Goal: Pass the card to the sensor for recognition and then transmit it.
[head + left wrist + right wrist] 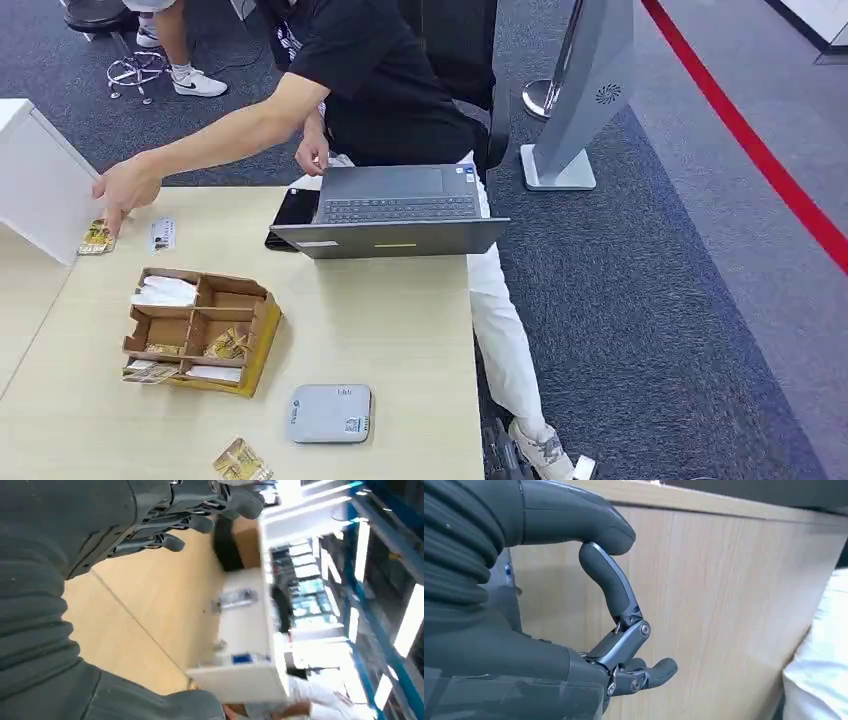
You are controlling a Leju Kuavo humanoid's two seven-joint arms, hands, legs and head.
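Head view looks down on a pale wooden table [380, 330] where a person in a black shirt [385, 80] leans across from the far side, one hand [125, 190] pressing on a gold-printed card [97, 237] at the far left, just beside a white box [35, 185]. A second, paler card [161, 235] lies near it. Toward the middle sits a cardboard organiser [200, 325] with several compartments — white slips in the far left one, gold cards in the nearer ones. A grey sensor pad [330, 413] rests closer to the robot, and one more gold card [240, 462] lies at the near edge beside it. An open laptop [395, 210] stands in front of the person.

Left wrist view shows the left hand [165, 520] over the tabletop, fingers spread and grasping nothing. Right wrist view shows the right hand [619, 625] against the wood — fingers curled partway toward the thumb, the index fingertip touching it, nothing between them
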